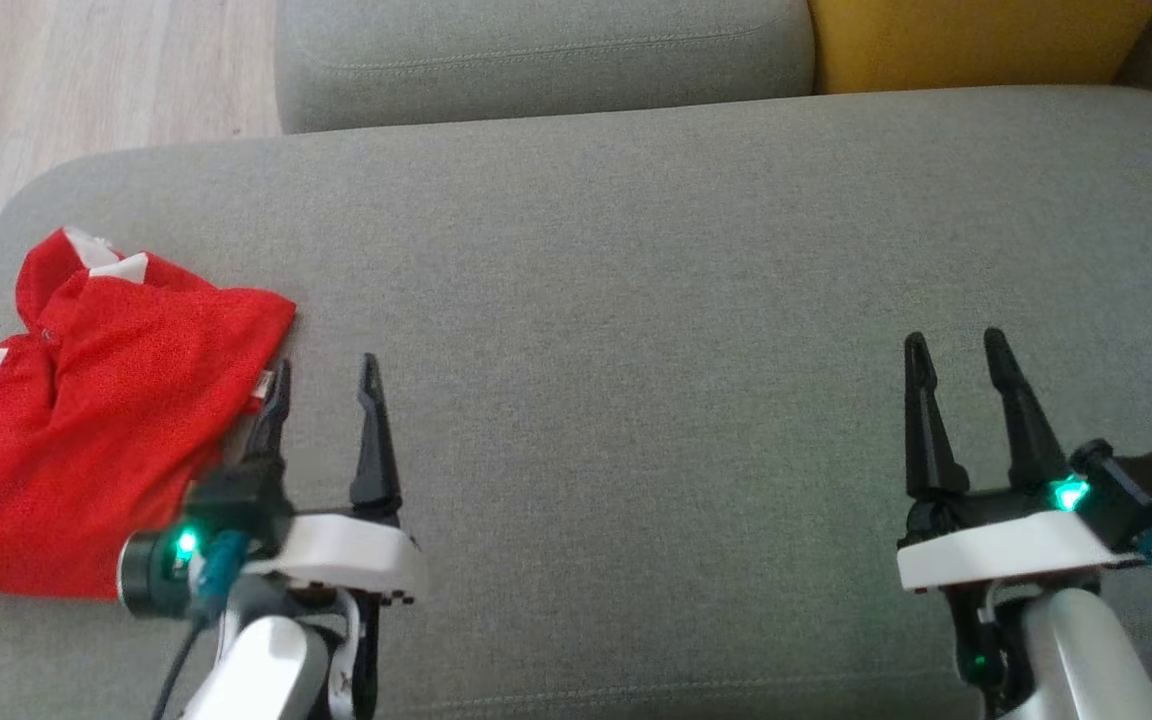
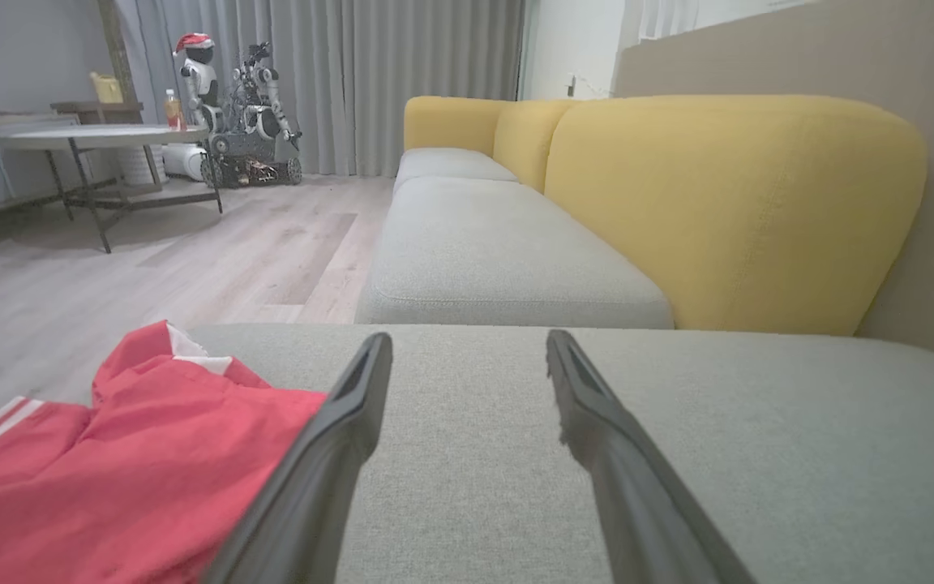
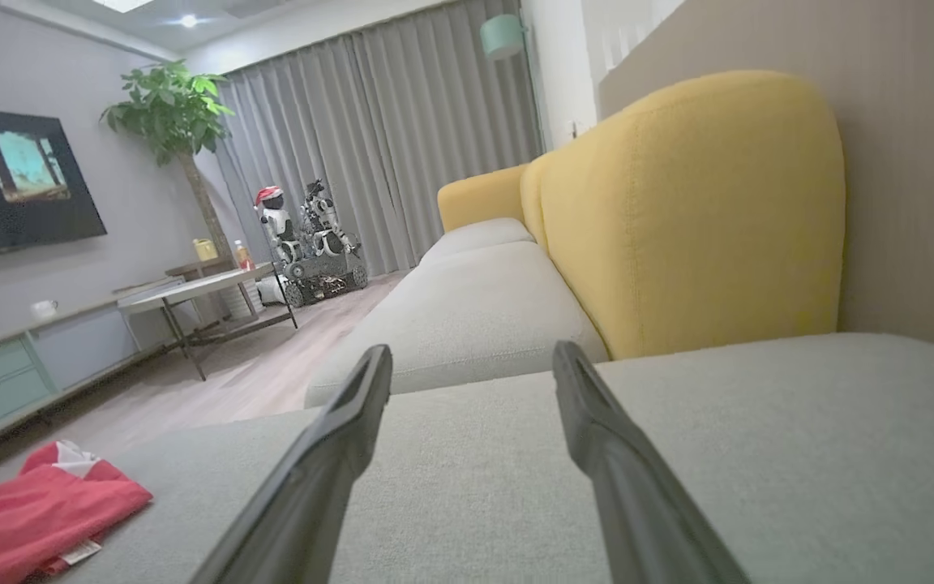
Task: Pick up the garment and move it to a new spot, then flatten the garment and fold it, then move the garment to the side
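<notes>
Garment (image 1: 86, 420), red with white trim, lay in a rumpled fold at the left end of the grey sofa seat (image 1: 636, 250). The left hand (image 1: 326, 363) sat just beside its right edge, fingers apart and empty. One finger crossed the cloth's edge in the head view, though whether it touched could not be told. The right hand (image 1: 955, 338) was well apart, over the seat's right side, fingers likewise spread and holding nothing. A yellow backrest (image 1: 966, 40) stood behind the seat, and wood floor (image 1: 86, 70) lay beyond its left end.
</notes>
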